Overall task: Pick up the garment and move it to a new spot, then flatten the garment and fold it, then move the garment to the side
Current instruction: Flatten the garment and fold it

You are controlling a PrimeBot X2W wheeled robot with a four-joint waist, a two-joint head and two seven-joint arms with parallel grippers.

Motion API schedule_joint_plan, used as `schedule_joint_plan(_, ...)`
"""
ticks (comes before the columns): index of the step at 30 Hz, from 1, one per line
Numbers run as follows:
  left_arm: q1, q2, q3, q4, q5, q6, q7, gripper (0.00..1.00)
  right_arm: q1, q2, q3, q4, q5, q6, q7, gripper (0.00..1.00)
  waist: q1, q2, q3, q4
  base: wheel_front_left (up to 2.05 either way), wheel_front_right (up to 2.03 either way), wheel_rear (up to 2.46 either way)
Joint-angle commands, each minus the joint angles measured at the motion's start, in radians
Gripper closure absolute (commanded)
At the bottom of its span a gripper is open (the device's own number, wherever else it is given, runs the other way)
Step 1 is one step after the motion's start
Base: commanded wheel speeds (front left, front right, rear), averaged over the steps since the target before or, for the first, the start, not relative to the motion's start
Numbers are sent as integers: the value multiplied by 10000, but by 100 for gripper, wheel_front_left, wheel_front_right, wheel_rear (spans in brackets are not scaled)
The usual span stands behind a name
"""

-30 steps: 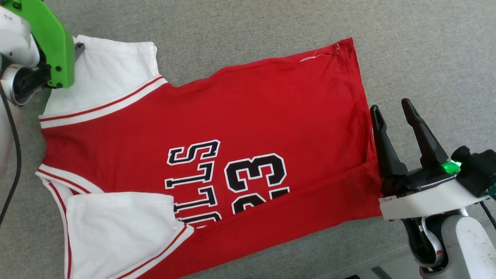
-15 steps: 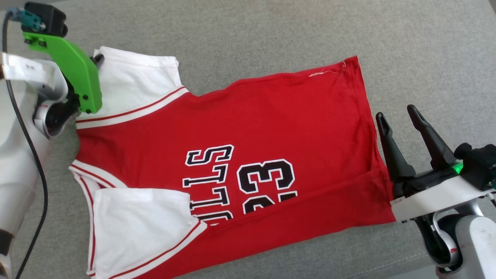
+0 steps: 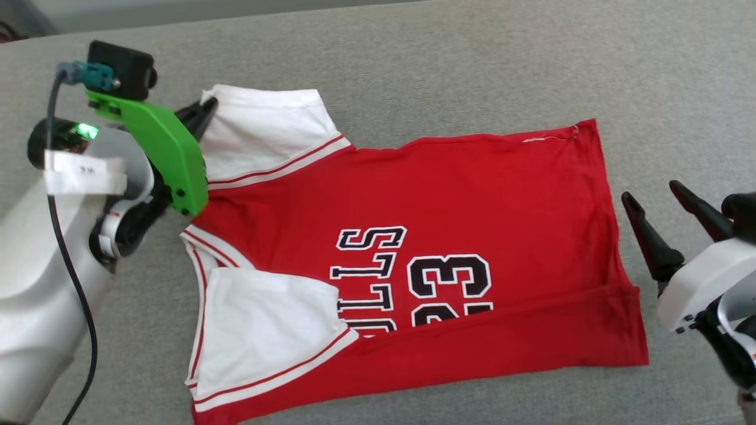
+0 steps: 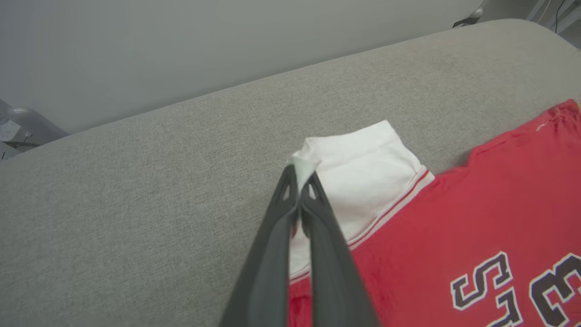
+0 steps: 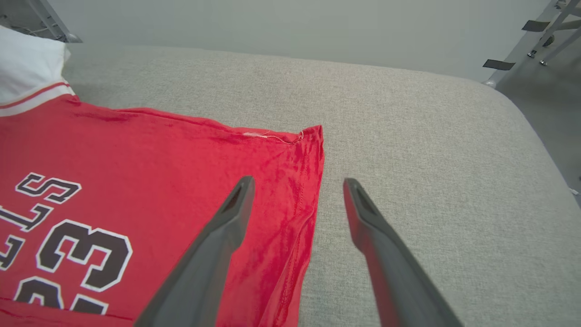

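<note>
Currently L jaws clenched on garment (image 3: 472,189) sleeve corner, R jaws wide apart beside hem.

The head camera looks steeply down on the whole garment (image 3: 472,195). Both wrist cameras sit low and near at its opposite ends; all three share its chest lettering (image 3: 425,277).

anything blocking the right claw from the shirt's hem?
Nothing visible. The right claw is open at the hem of the garment, grey cushion beside it. The left claw is shut on the white sleeve.
</note>
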Motion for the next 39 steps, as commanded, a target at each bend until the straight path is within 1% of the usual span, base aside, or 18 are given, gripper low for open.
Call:
schedule_joint_plan(1,382,136,6,-547,-10,264,88,100,-325,-219,-25,-52,90,-7,390,0,1,0,56,361,0,0,0)
schedule_joint_plan(3,647,274,26,-1280,-16,569,166,100,-612,-459,-32,2,232,-7,915,0,1,0,159,473,0,0,0)
schedule_joint_plan(6,1043,477,27,-2412,46,1046,249,100,-1252,-1001,17,186,287,-7,1784,0,1,0,400,696,0,0,0)
schedule_joint_plan(8,1264,572,15,-2992,62,1276,301,100,-1680,-1224,81,434,443,-7,2322,0,1,0,563,830,0,0,0)
schedule_joint_plan(12,1602,706,61,-3895,81,1637,262,100,-2476,-1523,205,1023,860,-7,3280,0,1,0,867,1091,0,0,0)
schedule_joint_plan(15,1746,785,44,-4401,164,1813,245,100,-3073,-1766,322,1541,1050,-7,3801,0,1,0,1098,1292,0,0,0)
schedule_joint_plan(24,1739,722,-117,-5267,444,2074,275,100,-4290,-2258,861,2893,1159,-7,4366,0,1,0,1605,1833,0,0,0)
schedule_joint_plan(30,1654,594,-250,-5407,574,2054,242,100,-4528,-2349,1213,3634,1185,-7,4385,0,1,0,1845,2096,0,0,0)
schedule_joint_plan(35,1689,466,-333,-5286,489,1946,185,100,-4474,-2454,1728,4038,1306,-7,4237,0,1,0,1915,2217,0,0,0)
schedule_joint_plan(36,1702,409,-335,-5142,463,1920,108,100,-4417,-2507,1915,4290,1469,-7,4117,92,1,0,1886,2253,0,0,0)
schedule_joint_plan(37,1710,391,-337,-5103,449,1912,86,100,-4419,-2521,1943,4345,1488,-7,4043,100,1,0,1866,2259,0,0,0)
schedule_joint_plan(38,1723,368,-338,-5048,436,1903,55,100,-4422,-2528,1956,4421,1521,-7,3917,100,1,0,1825,2265,0,0,0)
schedule_joint_plan(39,1790,325,-300,-4846,372,1897,-67,100,-4468,-2460,1841,4632,1618,-7,3470,100,1,0,1651,2252,0,0,0)
